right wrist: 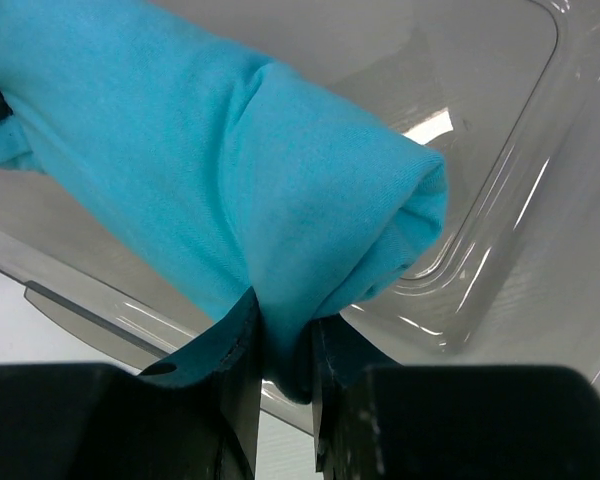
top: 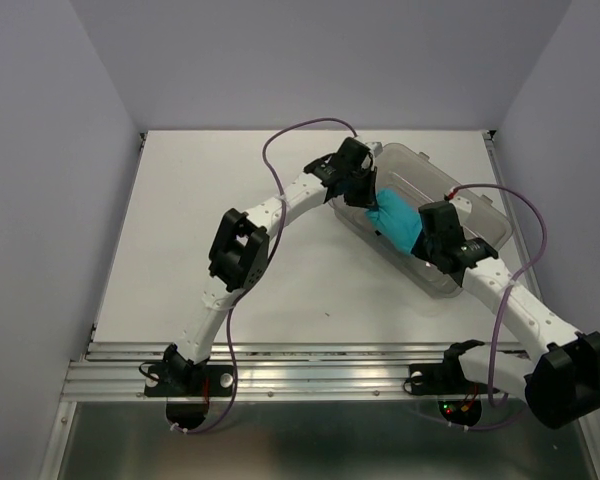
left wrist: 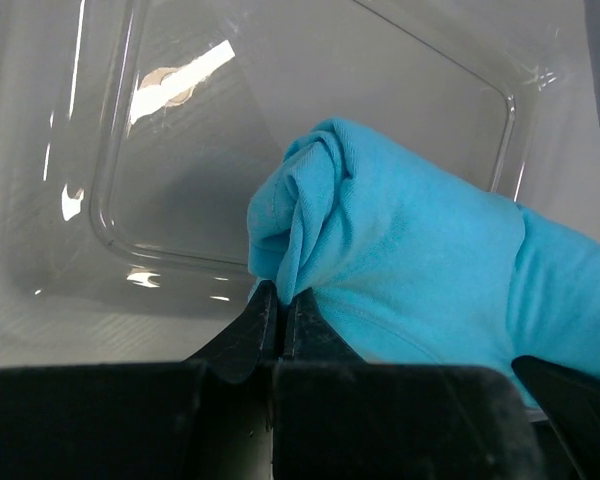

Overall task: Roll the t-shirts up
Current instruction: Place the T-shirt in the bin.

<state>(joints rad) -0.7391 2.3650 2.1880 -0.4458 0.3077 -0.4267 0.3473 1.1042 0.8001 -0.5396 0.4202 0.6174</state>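
White tabletop [top: 180, 230] carries a clear grey-tinted plastic bin [top: 412, 165] at the far right. The teal t-shirt [top: 400, 222], rolled into a thick bundle, hangs across the bin between both arms; whether it touches the bin floor I cannot tell. The right gripper [right wrist: 280, 325] is clamped on a fold at one end of the roll, jaws nearly together with cloth between. The left gripper [left wrist: 280, 305] pinches only a thin edge at the other end, jaws almost closed. That slim bite is the weak spot, I judge: soft cloth could slip out, letting the roll sag and unwind, or snag the bin wall.
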